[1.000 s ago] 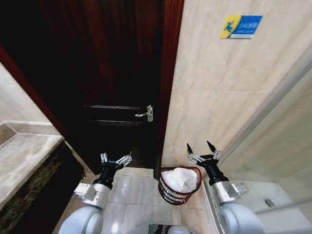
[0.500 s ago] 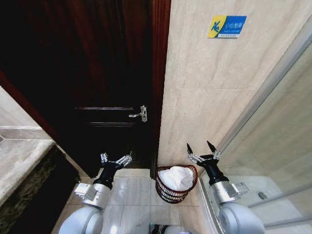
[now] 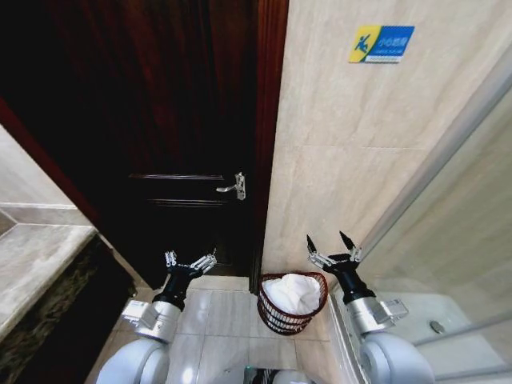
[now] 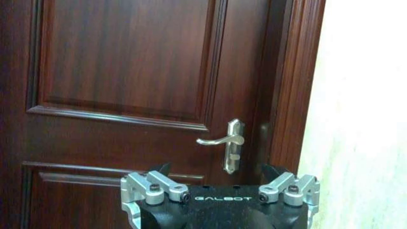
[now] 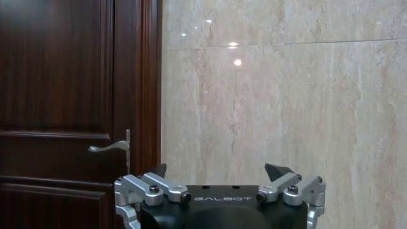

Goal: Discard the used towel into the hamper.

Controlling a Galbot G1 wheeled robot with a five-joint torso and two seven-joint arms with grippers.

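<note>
The dark red-brown wire hamper (image 3: 282, 319) stands on the floor against the tiled wall, low in the head view between my two arms. A white towel (image 3: 293, 291) lies bunched inside it, rising to the rim. My right gripper (image 3: 331, 240) is held up just right of the hamper and above it, open and holding nothing; it also appears as the right gripper (image 5: 216, 170) facing the tiled wall. My left gripper (image 3: 190, 259) is raised left of the hamper, open and empty; the left gripper (image 4: 216, 171) faces the door.
A dark wooden door (image 3: 160, 120) with a silver lever handle (image 3: 234, 187) fills the wall ahead. A stone counter (image 3: 36, 260) runs along the left. A glass shower partition (image 3: 456, 232) and its sill stand on the right. A blue and yellow sign (image 3: 382, 42) hangs on the tiles.
The whole head view has swung left and then back right, so the camera turned. Both arms keep the same pose and the towel stays in the hamper.
</note>
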